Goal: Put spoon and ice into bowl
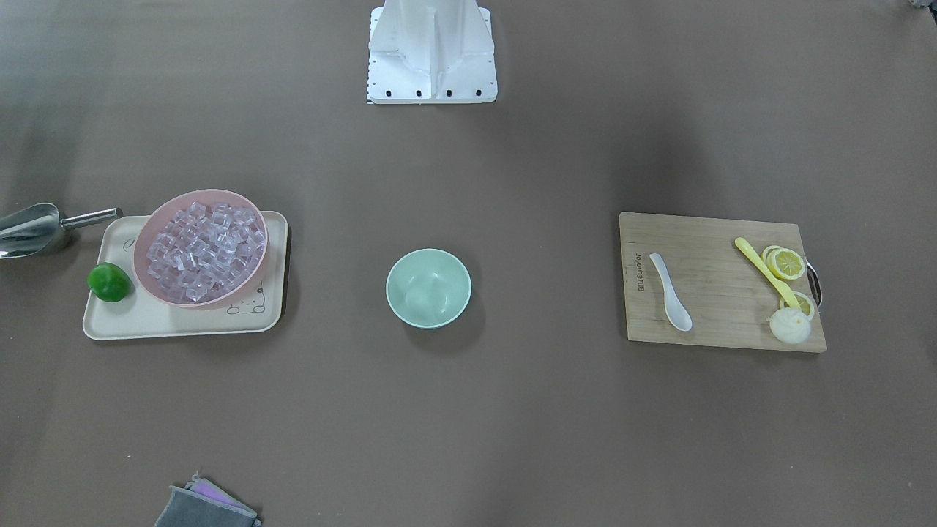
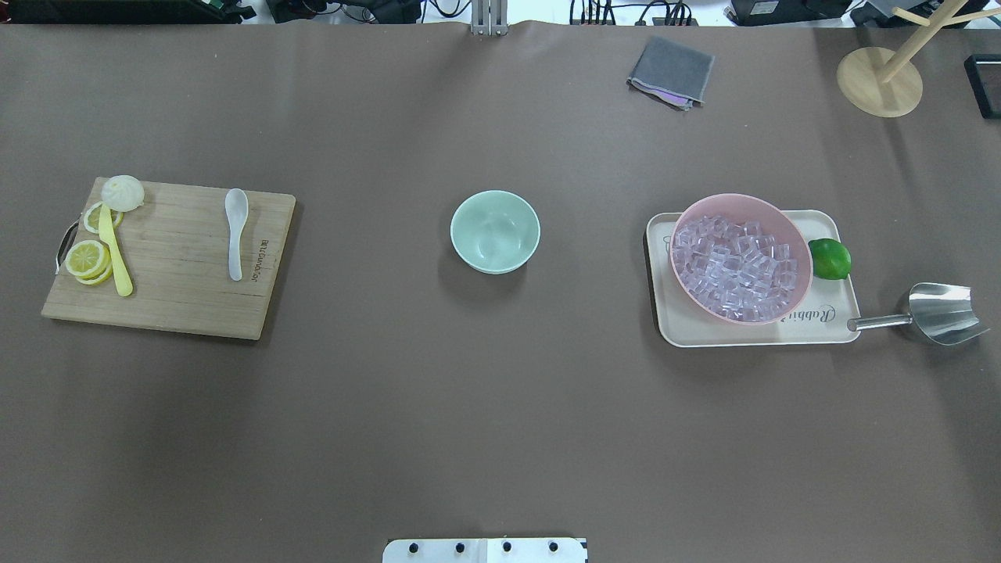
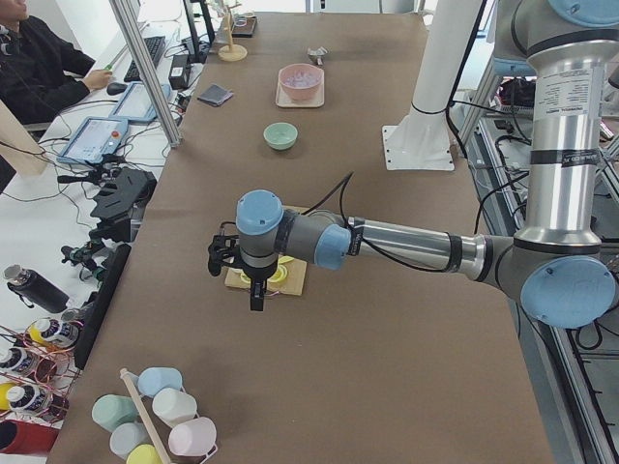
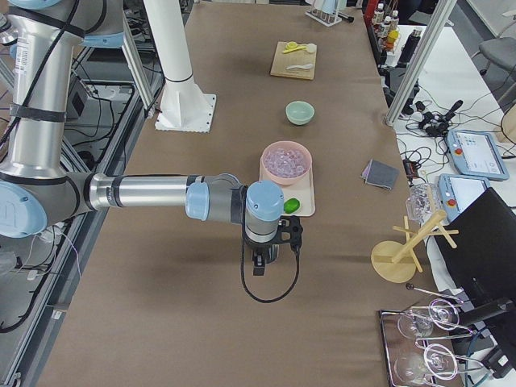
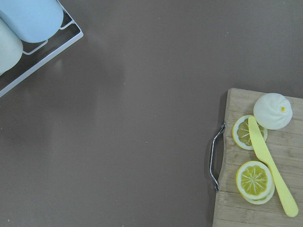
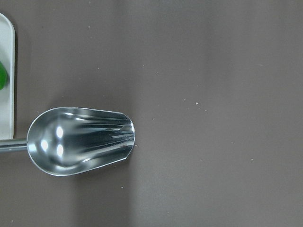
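Nearest the robot, neither arm shows in the overhead or front views. The side views alone show the left gripper (image 3: 254, 290) hanging over the near end of the board (image 2: 180, 289) and the right gripper (image 4: 258, 260) over the scoop (image 2: 942, 313). From those views we cannot tell whether either pincer is spread or pressed together. In the middle row, the spoon (image 2: 235, 232) lies flat on the board, bowl-end away from the robot, well apart from the knife (image 2: 115, 254), lemon slices (image 2: 86, 259) and bun (image 2: 123, 192). The bowl (image 2: 495, 231) stands empty at table centre. The ice (image 2: 735, 270) is heaped in the pink bowl (image 2: 739, 196) on the tray (image 2: 813, 328), with a lime (image 2: 829, 258) beside it. Farthest off are a cloth (image 2: 671, 72) and a wooden stand (image 2: 880, 82). Risks, as we judge them: the glossy spoon lies flush on the wood, so fingers may skid it along rather than get under it. The cubes are slick and packed, so a pinch may squirt one out or lift two. A spoon dropped on the light bowl's rim could tip it. Hidden: both wrist views show no fingers. The left one misses the spoon, and the right one shows only the scoop, a tray edge and a sliver of lime.
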Available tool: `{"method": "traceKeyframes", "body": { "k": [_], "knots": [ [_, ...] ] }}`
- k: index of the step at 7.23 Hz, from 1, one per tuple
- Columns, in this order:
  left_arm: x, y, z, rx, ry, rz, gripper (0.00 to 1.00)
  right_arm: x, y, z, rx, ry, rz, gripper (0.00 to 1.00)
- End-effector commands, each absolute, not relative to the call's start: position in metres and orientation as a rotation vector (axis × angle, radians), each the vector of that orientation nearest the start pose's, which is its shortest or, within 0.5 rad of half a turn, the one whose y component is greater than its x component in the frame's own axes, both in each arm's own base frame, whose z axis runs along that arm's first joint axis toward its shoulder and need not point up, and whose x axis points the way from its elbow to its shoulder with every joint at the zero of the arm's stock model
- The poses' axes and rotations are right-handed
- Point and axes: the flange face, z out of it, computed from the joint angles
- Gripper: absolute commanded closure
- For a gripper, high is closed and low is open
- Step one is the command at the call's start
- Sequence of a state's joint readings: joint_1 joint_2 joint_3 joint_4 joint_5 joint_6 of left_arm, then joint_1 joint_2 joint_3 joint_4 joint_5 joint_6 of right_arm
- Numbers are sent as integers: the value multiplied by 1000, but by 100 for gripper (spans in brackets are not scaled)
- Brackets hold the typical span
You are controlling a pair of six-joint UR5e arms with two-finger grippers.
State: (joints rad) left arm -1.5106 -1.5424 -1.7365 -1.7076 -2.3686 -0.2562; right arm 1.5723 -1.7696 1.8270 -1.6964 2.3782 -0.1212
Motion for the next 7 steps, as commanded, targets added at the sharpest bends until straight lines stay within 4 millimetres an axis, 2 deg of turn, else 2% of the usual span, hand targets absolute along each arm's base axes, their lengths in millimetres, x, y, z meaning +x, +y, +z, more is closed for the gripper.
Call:
{"method": "traceKeyframes", "body": {
  "k": [1, 3, 4, 5, 6, 7],
  "knots": [
    [-32, -496, 570, 146, 827, -68, 2, 62, -402, 633, -17, -809, -85, 0],
    [-32, -496, 570, 147, 825, -67, 2, 62, -401, 633, -17, -809, -85, 0],
    [-31, -497, 568, 152, 826, -63, 2, 62, -405, 627, -3, -809, -89, 0],
    [-25, -506, 540, 224, 836, -23, 2, 62, -422, 600, 60, -802, -118, 0],
    [-2, -520, 505, 324, 845, 61, 2, 62, -450, 575, 118, -797, -145, 0],
    [35, -531, 473, 376, 876, 137, 2, 55, -466, 553, 154, -807, -174, 0]
  ]
}}
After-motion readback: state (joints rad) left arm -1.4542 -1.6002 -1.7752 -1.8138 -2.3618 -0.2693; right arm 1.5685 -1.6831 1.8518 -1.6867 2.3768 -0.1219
